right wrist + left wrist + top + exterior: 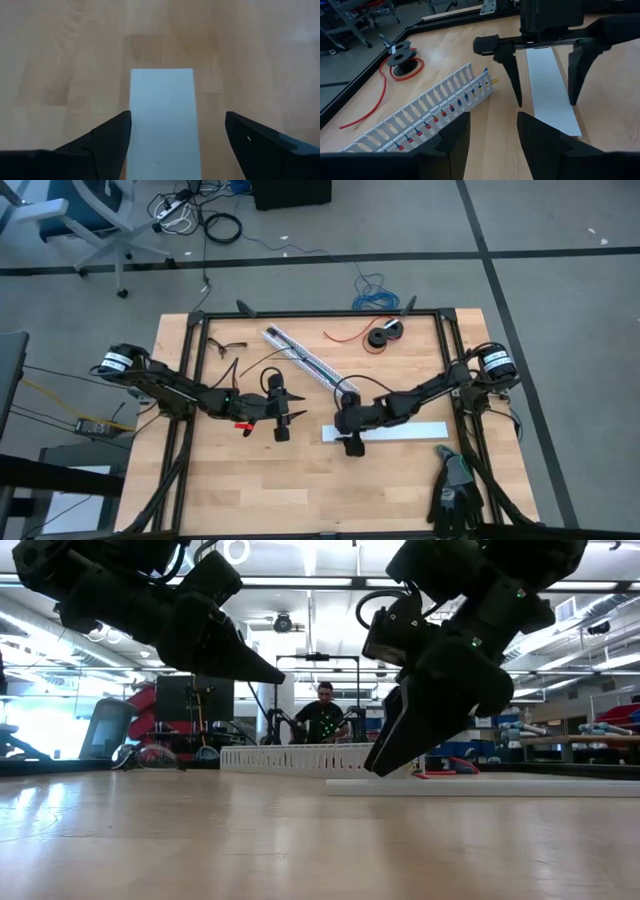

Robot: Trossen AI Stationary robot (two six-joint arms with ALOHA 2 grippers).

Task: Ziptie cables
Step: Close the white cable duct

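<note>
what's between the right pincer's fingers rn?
Right wrist view: the end of a flat white strip lies on the table between the open right pincer's fingers, untouched on both sides.

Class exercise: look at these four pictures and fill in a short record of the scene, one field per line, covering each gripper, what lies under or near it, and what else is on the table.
right gripper: open, fingers astride the end of the white flat strip, not touching it
left gripper: open, empty, pointing toward the right gripper
slotted cable duct: white, coloured wires inside
red wire: loose, by the black spools
gloves: table's near right corner
table: wooden, black frame
</note>
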